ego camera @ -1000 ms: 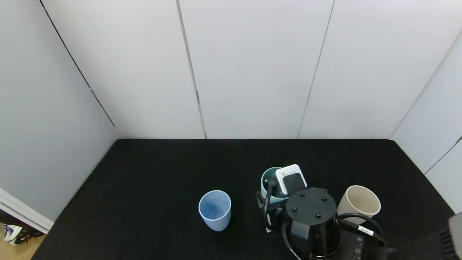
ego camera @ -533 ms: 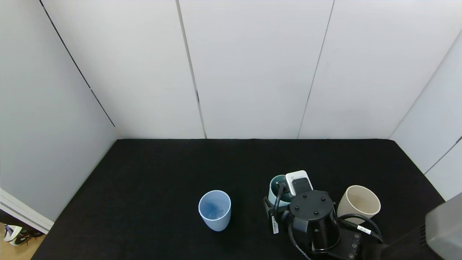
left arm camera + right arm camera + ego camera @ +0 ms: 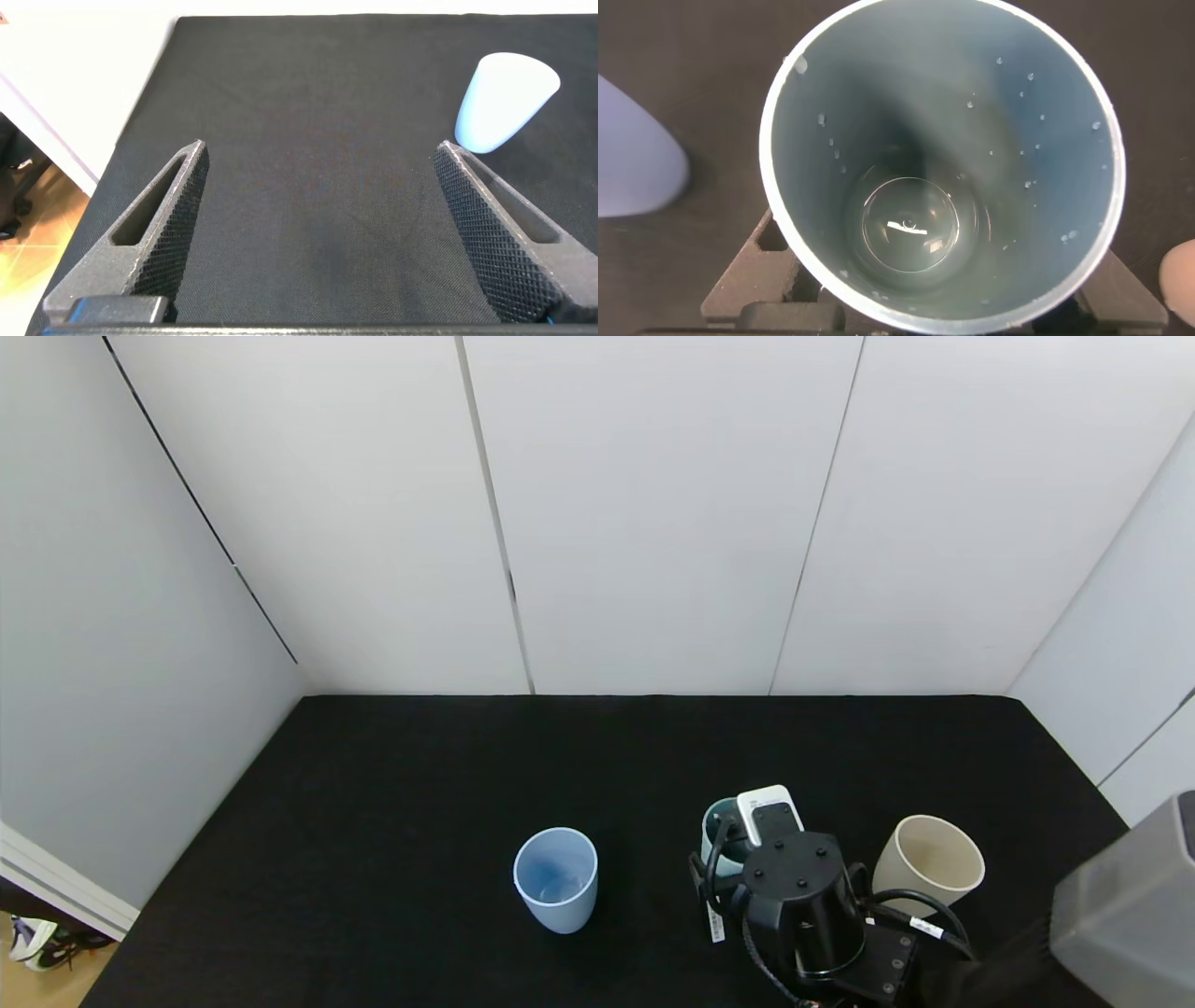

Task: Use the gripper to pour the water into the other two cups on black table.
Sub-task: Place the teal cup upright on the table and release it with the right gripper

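Two cups stand on one table [image 3: 392, 803]: one blue [image 3: 555, 879], one beige; a teal [image 3: 721, 831] one is held in the right gripper. Two grippers show: left [image 3: 318, 224], right [image 3: 724, 887].

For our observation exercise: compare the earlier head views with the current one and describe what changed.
The right claw, around the teal cup, shifted slightly rightward and toward the robot with it, looking smaller as if lowering. The pale blue cup, the beige cup and the black table stayed put.
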Controlling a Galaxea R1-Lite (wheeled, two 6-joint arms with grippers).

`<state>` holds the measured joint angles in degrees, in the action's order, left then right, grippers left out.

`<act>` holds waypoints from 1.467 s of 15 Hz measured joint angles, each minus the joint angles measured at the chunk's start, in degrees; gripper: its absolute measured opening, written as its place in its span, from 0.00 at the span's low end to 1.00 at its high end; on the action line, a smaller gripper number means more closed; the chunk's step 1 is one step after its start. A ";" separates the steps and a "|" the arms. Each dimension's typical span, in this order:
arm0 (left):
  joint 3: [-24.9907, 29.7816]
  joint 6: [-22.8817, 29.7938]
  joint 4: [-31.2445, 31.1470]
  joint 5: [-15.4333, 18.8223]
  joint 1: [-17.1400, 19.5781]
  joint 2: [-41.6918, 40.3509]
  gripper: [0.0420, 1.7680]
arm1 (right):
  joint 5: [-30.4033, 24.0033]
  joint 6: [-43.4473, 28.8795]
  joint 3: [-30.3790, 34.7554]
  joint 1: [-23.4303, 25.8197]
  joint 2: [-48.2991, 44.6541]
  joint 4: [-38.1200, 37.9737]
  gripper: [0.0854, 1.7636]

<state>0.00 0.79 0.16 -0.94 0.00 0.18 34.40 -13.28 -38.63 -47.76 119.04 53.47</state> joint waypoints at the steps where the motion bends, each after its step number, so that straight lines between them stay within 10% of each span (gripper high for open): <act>1: 0.00 0.00 0.00 0.00 0.00 0.00 0.97 | -0.09 0.02 -0.15 0.20 0.91 0.00 0.66; 22: 0.00 0.00 0.00 0.01 0.00 0.00 0.97 | -0.15 -0.02 -0.91 1.11 5.40 0.00 0.66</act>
<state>0.00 0.79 0.16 -0.93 0.00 0.18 34.26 -13.30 -39.55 -46.65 124.44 53.47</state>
